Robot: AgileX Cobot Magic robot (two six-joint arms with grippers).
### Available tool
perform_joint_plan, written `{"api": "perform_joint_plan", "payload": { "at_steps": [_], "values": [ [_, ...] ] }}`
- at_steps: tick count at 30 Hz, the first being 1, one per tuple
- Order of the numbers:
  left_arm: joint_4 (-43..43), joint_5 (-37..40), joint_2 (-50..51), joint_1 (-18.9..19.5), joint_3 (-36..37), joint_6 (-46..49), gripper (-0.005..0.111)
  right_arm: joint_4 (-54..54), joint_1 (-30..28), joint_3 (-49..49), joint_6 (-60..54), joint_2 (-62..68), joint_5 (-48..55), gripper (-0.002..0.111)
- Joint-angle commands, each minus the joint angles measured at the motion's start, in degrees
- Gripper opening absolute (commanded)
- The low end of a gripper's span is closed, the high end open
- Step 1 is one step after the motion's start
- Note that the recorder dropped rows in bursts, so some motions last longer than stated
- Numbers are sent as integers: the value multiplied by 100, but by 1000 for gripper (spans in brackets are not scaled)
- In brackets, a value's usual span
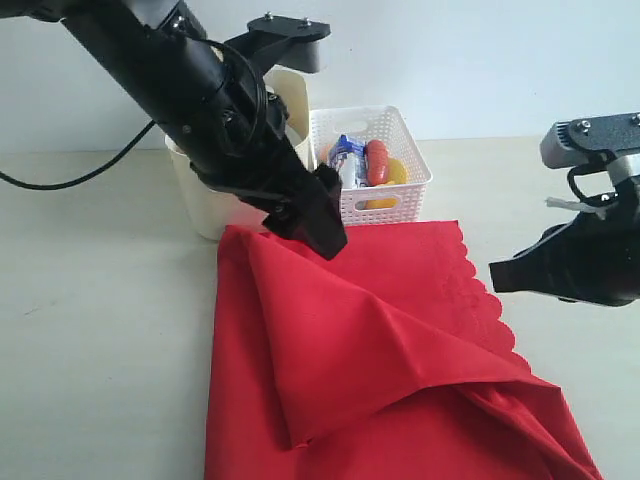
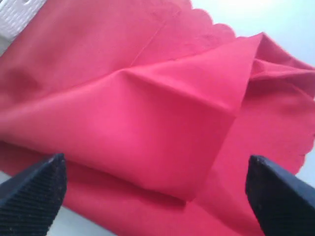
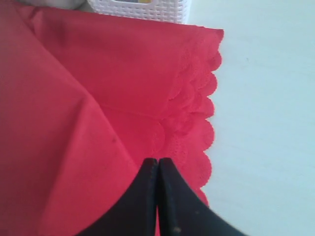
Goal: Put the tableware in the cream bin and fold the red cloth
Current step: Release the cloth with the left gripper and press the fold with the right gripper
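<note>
Cream bin [image 1: 205,205] stands back left, mostly hidden by the left arm. Its inside can't be seen, so I cannot tell whether the tableware is in there (none lies loose in view, so that half looks done). Left gripper [image 1: 322,225] hangs at the cloth's far edge, just in front of the bin, jaws spread wide with nothing between them. The left wrist view shows its fingertips [image 2: 34,196] clear above the fabric, which reads as the arm withdrawing.

White lattice basket [image 1: 400,195] sits just right of the bin, at the cloth's far edge. It holds food only: sausage [image 1: 377,160], milk carton [image 1: 345,155], something yellow.

Red cloth [image 1: 400,400] fills the front centre with a big flap laid diagonally over itself, loose and uneven, so the fold is part-way at best. Its scalloped edge [image 1: 480,290] runs down the right side.

Right gripper [image 1: 497,275] sits just beside that edge, jaws pressed together. No cloth is pinched as far as the right wrist view shows (probably placed there to take the edge next).

Surface is a pale matte tabletop [image 1: 100,350], flat, with the cloth lying straight on it. Behind is a plain pale wall [image 1: 480,60]. A black cable [image 1: 60,182] trails off the left arm.
</note>
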Motion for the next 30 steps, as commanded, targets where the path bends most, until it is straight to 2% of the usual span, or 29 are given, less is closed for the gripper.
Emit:
{"api": "perform_joint_plan", "payload": {
  "at_steps": [1,5,7,9,13,14,15,17,19,20,21,22,23,24,25,27,30],
  "values": [
    [698,-103,-157,-2,253,-654,84,1371,472,50,-1724,103,-147,0],
    [983,-386,-380,138,410,-1045,67,2755,1070,50,-3514,298,-147,0],
    [999,-500,-515,273,463,-1145,61,3242,1319,36,-4138,373,-129,0],
    [1022,-635,-698,471,519,-1251,51,3755,1493,36,-4531,455,-144,0],
    [1020,-751,-1127,906,766,-1312,18,4367,1805,-51,-4829,643,-61,0],
    [1020,-751,-1296,1033,860,-1312,5,4339,1850,-148,-5049,709,97,0],
    [1020,-778,-1409,1157,932,-1312,0,4339,1898,-240,-5224,785,281,0],
    [1020,-879,-1709,1386,1136,-1325,0,4339,2016,-477,-5504,952,737,3],
    [1020,-1132,-2186,1682,1503,-1325,0,4117,2305,-776,-5701,1183,907,17],
    [1020,-1333,-2486,1849,1759,-1325,0,3585,2529,-937,-5642,1360,871,33],
    [1020,-1478,-2649,1935,1912,-1325,0,3362,2612,-1006,-5520,1437,814,40],
    [1020,-1793,-2935,2074,2154,-1325,0,2782,2821,-1112,-4976,1637,577,57],
    [1020,-1956,-3080,2128,2256,-1339,0,2400,2920,-1145,-4714,1723,487,62],
    [1020,-2242,-3344,2194,2414,-1353,0,1537,3113,-1248,-3996,1958,405,71],
    [1020,-2379,-3455,2192,2482,-1353,0,1174,3185,-1305,-3602,2086,405,73],
    [1020,-2769,-3748,2192,2705,-1353,0,-413,3500,-1539,-2127,2509,489,74],
    [1020,-2877,-3909,2192,2799,-1353,0,-2453,3828,-1794,-376,2948,668,74]
  ]
}}
